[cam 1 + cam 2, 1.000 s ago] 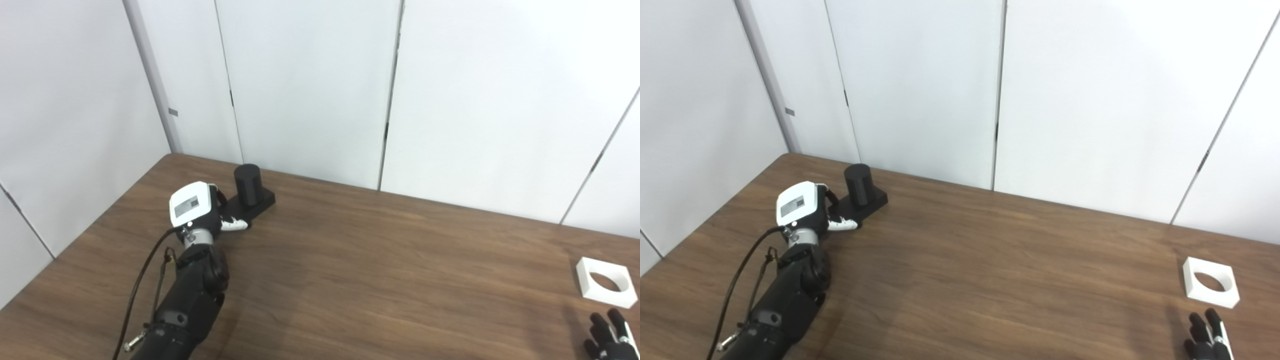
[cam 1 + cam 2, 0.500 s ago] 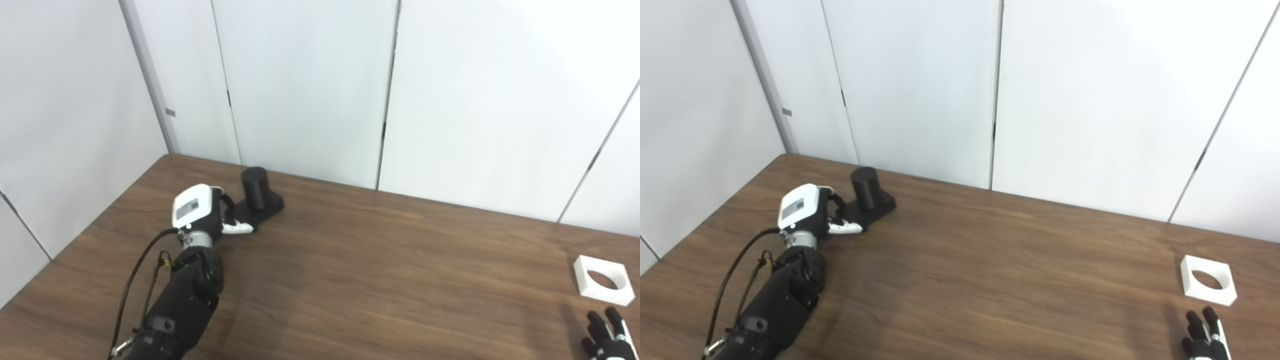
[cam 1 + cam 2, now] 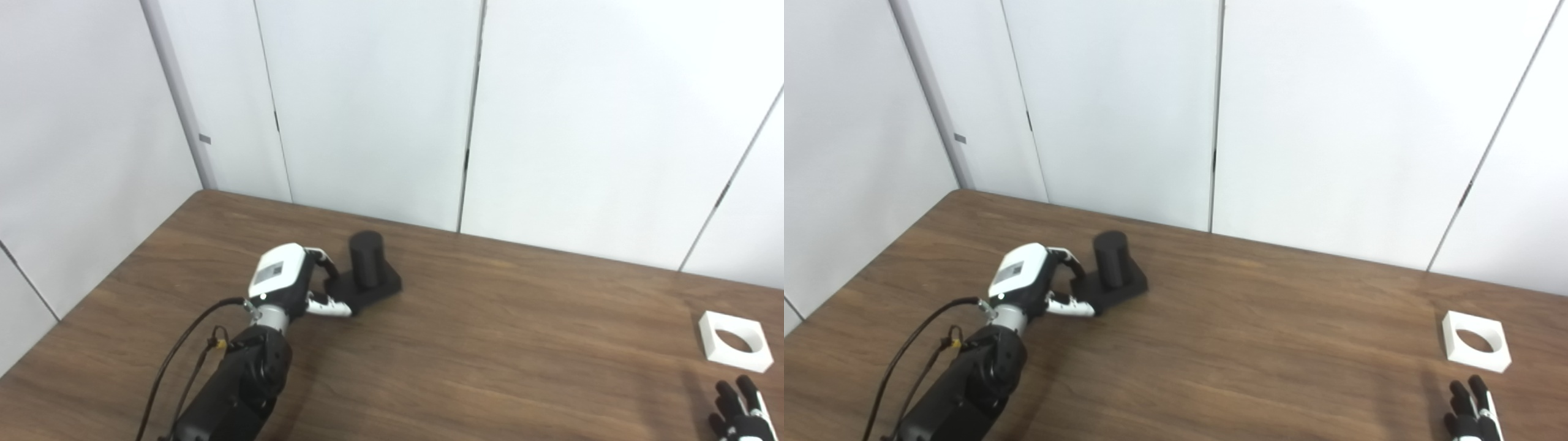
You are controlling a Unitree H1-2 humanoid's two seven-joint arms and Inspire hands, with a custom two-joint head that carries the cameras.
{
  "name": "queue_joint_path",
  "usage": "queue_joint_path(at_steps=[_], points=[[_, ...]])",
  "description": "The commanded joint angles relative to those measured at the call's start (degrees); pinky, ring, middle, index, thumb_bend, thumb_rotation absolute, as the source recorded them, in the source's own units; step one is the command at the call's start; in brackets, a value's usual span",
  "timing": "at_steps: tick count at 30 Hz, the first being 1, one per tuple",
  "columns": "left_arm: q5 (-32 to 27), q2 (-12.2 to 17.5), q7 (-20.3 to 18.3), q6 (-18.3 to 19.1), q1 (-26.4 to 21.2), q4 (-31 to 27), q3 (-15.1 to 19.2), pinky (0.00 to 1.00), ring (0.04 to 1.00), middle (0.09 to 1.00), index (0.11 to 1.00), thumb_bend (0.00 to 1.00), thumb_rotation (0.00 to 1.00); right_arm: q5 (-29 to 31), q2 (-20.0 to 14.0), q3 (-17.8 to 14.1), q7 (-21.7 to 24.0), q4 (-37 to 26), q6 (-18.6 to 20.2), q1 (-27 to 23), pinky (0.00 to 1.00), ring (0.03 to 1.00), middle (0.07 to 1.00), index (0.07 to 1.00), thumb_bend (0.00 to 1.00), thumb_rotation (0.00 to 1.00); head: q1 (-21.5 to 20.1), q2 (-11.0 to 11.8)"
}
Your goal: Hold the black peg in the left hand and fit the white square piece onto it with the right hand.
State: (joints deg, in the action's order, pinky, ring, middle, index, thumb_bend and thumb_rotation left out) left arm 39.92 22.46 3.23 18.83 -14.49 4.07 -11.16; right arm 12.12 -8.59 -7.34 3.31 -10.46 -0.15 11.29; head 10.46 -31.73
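Step in hand: judged from the scene, securing the black peg (image 3: 366, 264) in the left hand (image 3: 288, 286) so the white piece can go on it.
Black peg: an upright cylinder on a flat black base, standing on the worktop (image 3: 490, 343) left of centre, toward the far edge.
Left hand: its fingers (image 3: 331, 304) are closed on the near-left edge of the peg's base; the cylinder itself is free.
White square piece: (image 3: 734, 340) lies flat at the far right of the worktop, round hole upward, well apart from the peg.
Right hand: (image 3: 740, 413) only its fingertips show at the bottom right corner, near the piece but not touching it; they look spread and hold nothing.
Doing it well: keep the grip low on the base, so the cylinder top is clear for the hole.
Peg attitude: hold it upright and steady, near the middle, within the right hand's reach.
Risk: an edge grip may let the base pivot when the piece presses down.
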Motion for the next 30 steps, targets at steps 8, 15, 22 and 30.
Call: queue_joint_path(at_steps=[8,15,22,30], points=[[0.6,0.9,-3.6,-6.6,3.4,-9.0,-1.8,0.7,0.799,0.756,0.487,0.51,0.05,-0.6,1.2,0.7,-0.8,-2.7,2.2,2.0,1.0,1.0,0.965,1.0,0.48,0.79,-1.8,-1.4],[0.7,-0.9,-7.3,-8.4,8.4,-14.1,-4.8,0.69,0.793,0.762,0.488,0.51,0.05,-1.9,1.5,1.5,-1.8,-4.3,3.5,2.2,1.0,1.0,0.961,1.0,0.45,0.78,-4.6,-3.4],[1.0,-2.1,-11.2,-9.1,13.8,-20.2,-7.2,0.69,0.805,0.782,0.49,0.5,0.05,-3.5,1.9,2.5,-3.0,-6.7,5.9,2.6,1.0,0.99,0.948,1.0,0.41,0.75,-7.1,-5.8],[1.3,-3.3,-13.1,-10.9,17.6,-23.3,-8.5,0.69,0.792,0.772,0.489,0.5,0.05,-4.7,2.1,3.4,-4.4,-9.2,8.7,2.7,0.99,0.973,0.94,1.0,0.44,0.79,-9.1,-9.2]])
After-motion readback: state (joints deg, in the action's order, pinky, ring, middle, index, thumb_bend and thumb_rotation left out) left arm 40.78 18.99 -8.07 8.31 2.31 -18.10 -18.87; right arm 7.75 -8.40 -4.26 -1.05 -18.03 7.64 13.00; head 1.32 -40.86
